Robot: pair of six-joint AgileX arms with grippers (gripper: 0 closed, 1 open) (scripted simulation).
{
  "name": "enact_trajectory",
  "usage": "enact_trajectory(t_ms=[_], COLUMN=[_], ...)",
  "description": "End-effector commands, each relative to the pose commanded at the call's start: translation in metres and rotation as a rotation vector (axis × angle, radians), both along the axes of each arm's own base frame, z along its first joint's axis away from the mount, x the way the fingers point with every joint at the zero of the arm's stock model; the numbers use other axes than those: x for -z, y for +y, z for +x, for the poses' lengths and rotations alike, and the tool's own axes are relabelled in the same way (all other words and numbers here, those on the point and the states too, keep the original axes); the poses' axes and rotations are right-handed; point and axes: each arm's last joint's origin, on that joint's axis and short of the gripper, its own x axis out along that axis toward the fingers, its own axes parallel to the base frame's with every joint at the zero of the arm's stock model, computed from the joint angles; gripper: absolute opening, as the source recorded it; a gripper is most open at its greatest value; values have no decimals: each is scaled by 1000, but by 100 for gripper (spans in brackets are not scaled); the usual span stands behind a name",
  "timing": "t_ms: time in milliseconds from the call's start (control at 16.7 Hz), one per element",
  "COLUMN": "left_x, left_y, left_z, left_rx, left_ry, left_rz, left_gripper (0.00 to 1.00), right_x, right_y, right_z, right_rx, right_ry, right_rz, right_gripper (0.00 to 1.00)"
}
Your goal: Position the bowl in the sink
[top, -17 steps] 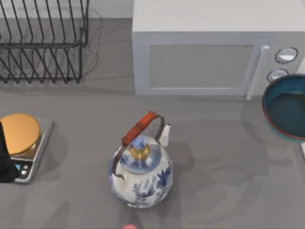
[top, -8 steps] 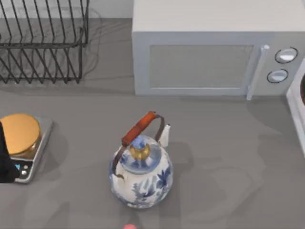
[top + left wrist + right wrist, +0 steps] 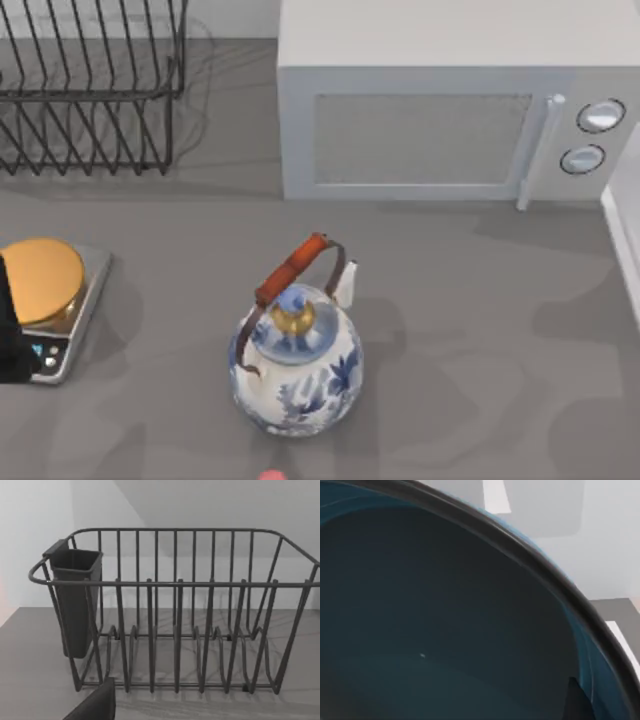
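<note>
One bowl (image 3: pixel 445 630) seen close from R wrist, cavity facing cam; grip state unclear.

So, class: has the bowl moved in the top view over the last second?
Yes. It was at the right edge beside the microwave knobs, then slid off to the right, out of that view. The right wrist view has the bowl close up.
</note>
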Motion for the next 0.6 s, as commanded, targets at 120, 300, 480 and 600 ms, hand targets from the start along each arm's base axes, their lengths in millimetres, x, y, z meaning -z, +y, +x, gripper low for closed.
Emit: enact_trajectory(t_ms=[120,300,480,600], left_x=[0,0,0,0], left_y=[0,0,0,0], left_z=[0,0,0,0], left_rx=[0,0,0,0], left_ry=[0,0,0,0], left_rz=[0,0,0,0], left_gripper=[100,100,100,100], right_x=[-15,-27,-27,-26], right_y=[-1,-1,-1,-1], right_z=[-7,-11,-11,-10], right_rx=[-5,-12,-12,-16], right_ry=[-101,-173,-173,-171], right_rz=[-39,-67,-67,-65], right_gripper=[0,0,0,0])
